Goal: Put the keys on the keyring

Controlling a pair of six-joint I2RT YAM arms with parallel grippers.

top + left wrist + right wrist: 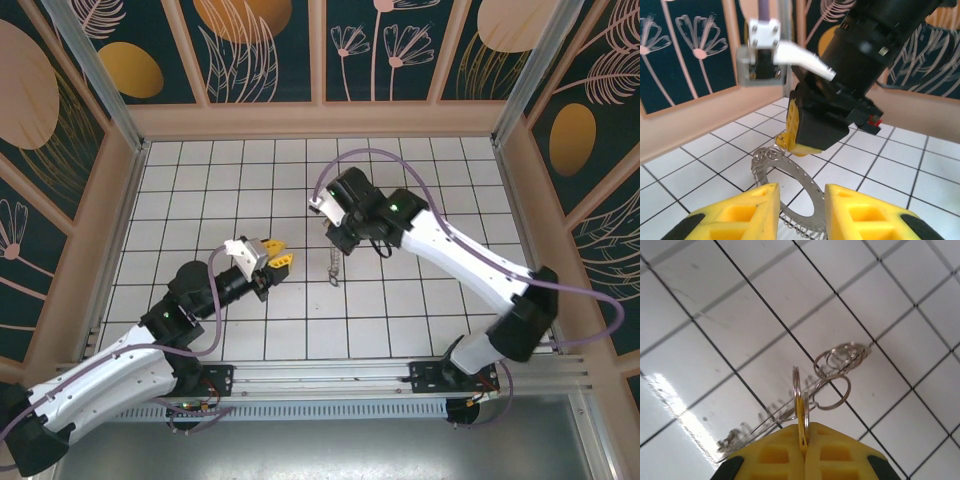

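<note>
- The keyring (796, 390) is pinched edge-on between the fingers of the right gripper (804, 432). The jaws are pressed together on its thin wire, and the loop stands out beyond the fingertips.
- Small wire loops are strung along the keyring. In the right wrist view a bunch of small wire loops is seen just beyond the right gripper's tips, and a fringe of slim pieces trails away to the lower left of them.
- In the top view the keyring is seen as a narrow strip hanging from the right gripper (335, 238), on its near side, over the white tiled floor (420, 300).
- A thin yellow strip is seen in the seam between the right gripper's fingers. Whether it is a separate piece cannot be told.
- The left gripper (275, 258) is held to the left of the right gripper, apart from it, with its tips turned towards it. Its yellow fingers are parted by a narrow gap.
- In the left wrist view the keyring (807, 175) is seen as a tilted loop under the right gripper (790, 142), framed through the gap of the left gripper (802, 192). The left fingertips do not touch it.
- The right arm is stretched from the near right towards the far left, and its wrist is bent so that the right gripper points down at the floor.
- The left arm is laid low from the near left, its forearm angled up towards the right gripper.
</note>
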